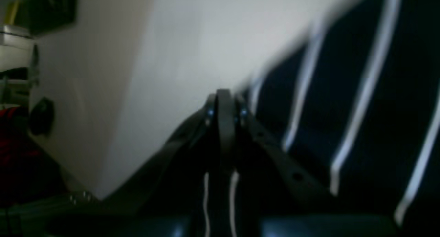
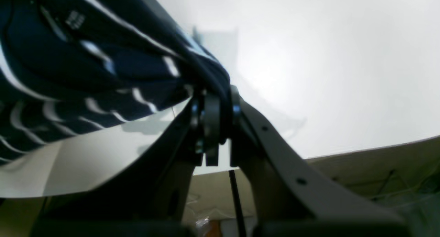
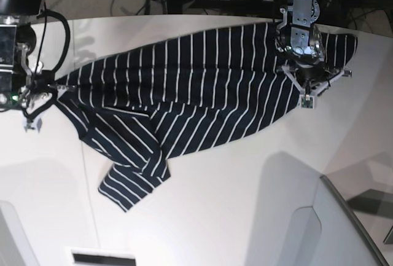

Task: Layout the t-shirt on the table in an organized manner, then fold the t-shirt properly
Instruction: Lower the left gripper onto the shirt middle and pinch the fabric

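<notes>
The t-shirt (image 3: 196, 88), dark navy with thin white stripes, lies stretched across the far half of the white table (image 3: 245, 217), running from the left edge toward the far right. One short sleeve (image 3: 132, 174) trails off toward the near left, its cloth bunched where it meets the body.

At the left of the base view, the right gripper (image 3: 52, 89) meets the shirt's left end. Its wrist view shows the fingers (image 2: 237, 110) closed on a gathered bunch of striped fabric (image 2: 206, 72), which rises off the tabletop and drapes away to the left; a small printed label (image 2: 75, 19) shows on the cloth.

At the far right, the left gripper (image 3: 305, 97) sits over the shirt's other end. In its blurred wrist view the fingers (image 1: 225, 106) are pressed together at the shirt's edge, with a strip of striped cloth (image 1: 220, 195) running between them and the striped body (image 1: 361, 110) spreading to the right over the white table (image 1: 172, 58).
</notes>
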Robot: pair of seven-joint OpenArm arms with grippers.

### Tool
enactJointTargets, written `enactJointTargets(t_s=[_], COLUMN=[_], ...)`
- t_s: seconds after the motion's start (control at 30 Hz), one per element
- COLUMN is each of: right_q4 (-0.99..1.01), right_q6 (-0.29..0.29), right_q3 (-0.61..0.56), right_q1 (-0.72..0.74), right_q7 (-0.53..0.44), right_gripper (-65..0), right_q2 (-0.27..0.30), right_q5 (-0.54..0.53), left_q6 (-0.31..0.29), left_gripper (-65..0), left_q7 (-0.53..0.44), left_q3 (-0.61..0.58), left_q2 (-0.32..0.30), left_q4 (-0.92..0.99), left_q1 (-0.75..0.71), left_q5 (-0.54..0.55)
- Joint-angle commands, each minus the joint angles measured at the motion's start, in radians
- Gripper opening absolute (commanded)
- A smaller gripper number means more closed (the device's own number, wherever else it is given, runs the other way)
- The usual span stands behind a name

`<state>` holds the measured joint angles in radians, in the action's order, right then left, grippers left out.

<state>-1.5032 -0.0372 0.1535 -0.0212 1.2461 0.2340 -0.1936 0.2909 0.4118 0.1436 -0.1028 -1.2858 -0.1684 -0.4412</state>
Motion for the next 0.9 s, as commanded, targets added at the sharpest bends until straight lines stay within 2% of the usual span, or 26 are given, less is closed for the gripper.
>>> enactJointTargets(t_s=[0.0,0.13,0.3,0.4,0.43,0.53,0.7,0.8,0.87], right_q4=[0.005,0.046,0.046,0.046,0.046,0.046,0.046,0.046,0.046], right_q6=[0.003,0.003,0.003,0.003,0.003,0.003,0.003,0.001,0.000], right_q3=[0.007,0.004,0.001,0.001,0.002,0.005,0.005,0.005,0.005], right_q1=[0.023,0.037,0.037,0.036,0.034,0.031,0.031,0.031,0.031], right_q7=[-0.006,-0.041,-0.047,-0.052,-0.052,-0.053,-0.055,-0.055,-0.055], right_gripper=[-64.8,-64.8,-64.8,-64.8,-64.8,-64.8,-64.8,-64.8,-64.8], right_q2=[0.012,0.012,0.012,0.014,0.014,0.017,0.017,0.017,0.015], right_q5=[0.007,0.007,0.007,0.007,0.007,0.007,0.007,0.007,0.007], left_q6=[0.014,0.014,0.014,0.006,-0.017,-0.120,-0.204,-0.209,-0.175], left_gripper=[-65.0,-65.0,-65.0,-65.0,-65.0,-65.0,-65.0,-65.0,-65.0], left_q7=[-0.018,-0.018,-0.018,-0.018,-0.018,-0.018,-0.020,-0.020,-0.018], left_q3=[0.001,-0.043,-0.284,-0.388,-0.405,-0.407,-0.407,-0.404,-0.379], left_q2=[-0.004,0.027,0.042,0.101,0.127,0.189,0.225,0.225,0.219], left_q4=[-0.030,-0.027,0.105,0.206,0.235,0.297,0.404,0.510,0.568], left_q1=[0.017,0.099,0.227,0.303,0.320,0.350,0.402,0.455,0.478], left_q5=[-0.014,-0.015,-0.005,-0.003,-0.003,-0.003,-0.003,-0.001,-0.001])
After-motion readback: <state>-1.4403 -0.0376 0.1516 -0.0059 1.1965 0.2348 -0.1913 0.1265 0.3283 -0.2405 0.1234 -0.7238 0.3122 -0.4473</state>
